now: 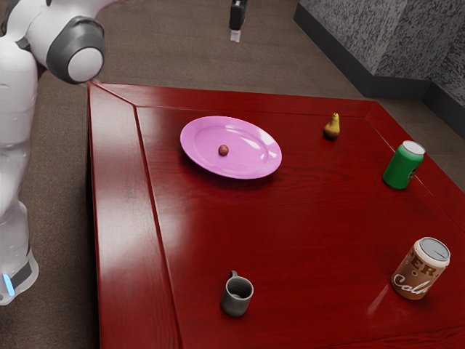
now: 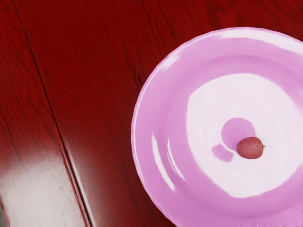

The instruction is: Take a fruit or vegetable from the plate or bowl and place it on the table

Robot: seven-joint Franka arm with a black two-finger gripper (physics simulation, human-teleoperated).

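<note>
The gripper (image 1: 236, 26) hangs at the top edge of the exterior view, high above the table and the pink plate; how its jaws stand cannot be made out. On the pink plate (image 1: 251, 159) lies a small round reddish fruit (image 1: 223, 150), a little off the middle. From above, in the wrist view, the same fruit (image 2: 250, 148) rests on the shiny centre of the plate (image 2: 158, 109), with a short stem tip at one end. Nothing touches the fruit except the plate. The red wooden table (image 1: 290, 225) carries the plate.
A yellow-brown pear (image 1: 332, 129) stands beyond the plate toward the exterior view's right. Farther right are a green can (image 1: 402, 167) and a brown can (image 1: 419, 270). A grey mug (image 1: 236, 297) sits near the exterior view's lower edge.
</note>
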